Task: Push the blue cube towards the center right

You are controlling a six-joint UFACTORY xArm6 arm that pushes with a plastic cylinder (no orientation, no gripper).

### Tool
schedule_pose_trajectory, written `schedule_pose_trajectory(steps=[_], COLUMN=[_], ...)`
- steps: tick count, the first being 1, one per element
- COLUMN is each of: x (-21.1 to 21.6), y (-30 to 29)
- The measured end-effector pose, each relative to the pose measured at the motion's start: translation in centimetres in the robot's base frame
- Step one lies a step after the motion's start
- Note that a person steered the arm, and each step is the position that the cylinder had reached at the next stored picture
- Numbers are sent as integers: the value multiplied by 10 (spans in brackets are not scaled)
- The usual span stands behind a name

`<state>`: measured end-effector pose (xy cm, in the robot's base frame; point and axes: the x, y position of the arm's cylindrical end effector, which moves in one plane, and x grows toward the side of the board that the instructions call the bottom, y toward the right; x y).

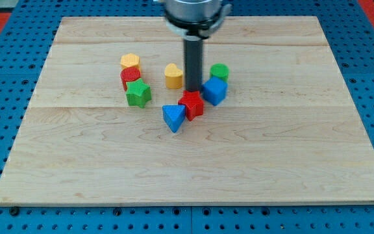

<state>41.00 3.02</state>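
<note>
Just left of the blue cube [215, 90], my tip [193, 90] touches down, a bare rod holding nothing. The cube sits near the board's [291, 162] middle, below the green cylinder [220, 71], touching the red block [192, 104] at lower left.

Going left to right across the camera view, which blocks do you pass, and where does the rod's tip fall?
Red block → green star → blue triangular block → red star → blue cube. My tip sits just above the red star, left of the blue cube. Both yellow blocks and the green cylinder sit farther back, so they're left out.
</note>
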Motion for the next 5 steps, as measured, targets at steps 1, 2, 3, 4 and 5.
schedule_pose_trajectory(steps=[1, 2, 3, 4, 5], x=[-8, -8, -1, 16, 20], y=[33, 33, 12, 13, 74])
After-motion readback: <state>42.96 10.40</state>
